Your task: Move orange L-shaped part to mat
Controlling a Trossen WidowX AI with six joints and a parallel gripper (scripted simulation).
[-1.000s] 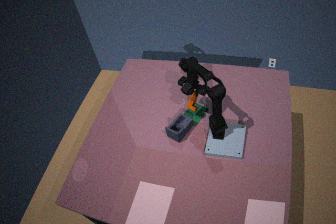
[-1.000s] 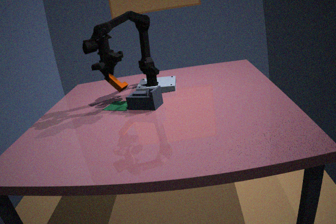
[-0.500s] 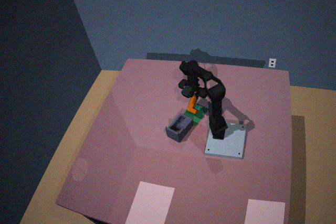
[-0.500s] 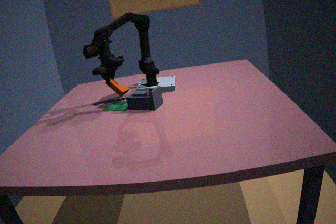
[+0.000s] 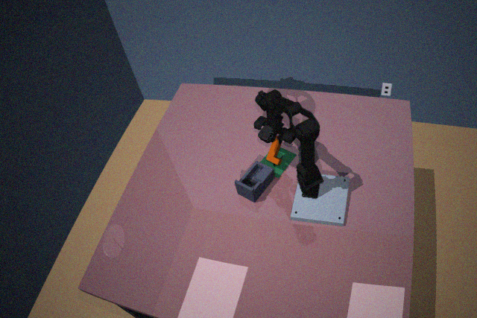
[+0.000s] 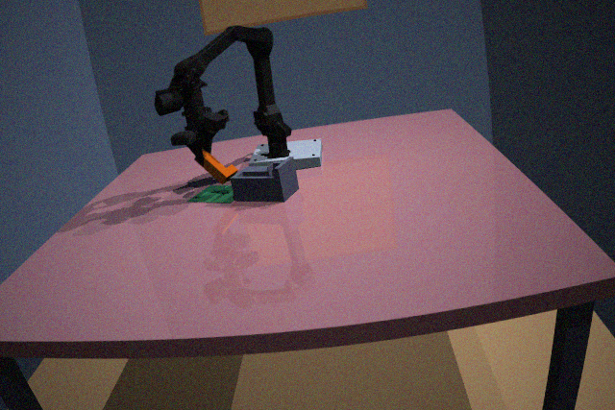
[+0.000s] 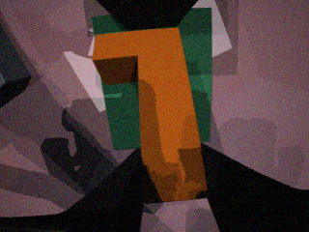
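Observation:
The orange L-shaped part [image 5: 273, 150] [image 6: 218, 169] [image 7: 166, 72] is out of the tray and hangs tilted, its L-shaped end lower than the held end. My gripper [image 5: 276, 138] [image 6: 202, 155] [image 7: 169, 152] is shut on the straight end of the part, opposite the L-shaped end. The part is in the air a little above the green mat [image 5: 285, 164] [image 6: 210, 194] [image 7: 205, 87], with its L-shaped end near the tray side. The grey tray [image 5: 245, 190] [image 6: 258, 189] stands beside the mat, and its pocket is empty. The arm partly hides the fingertips in the top and exterior views.
The arm's pale base plate [image 5: 320, 210] [image 6: 307, 151] is on the table to the right of the tray and mat in the top view. The tray's walls rise above the mat, close to its edge. Shadows of the arm fall across the mat and table.

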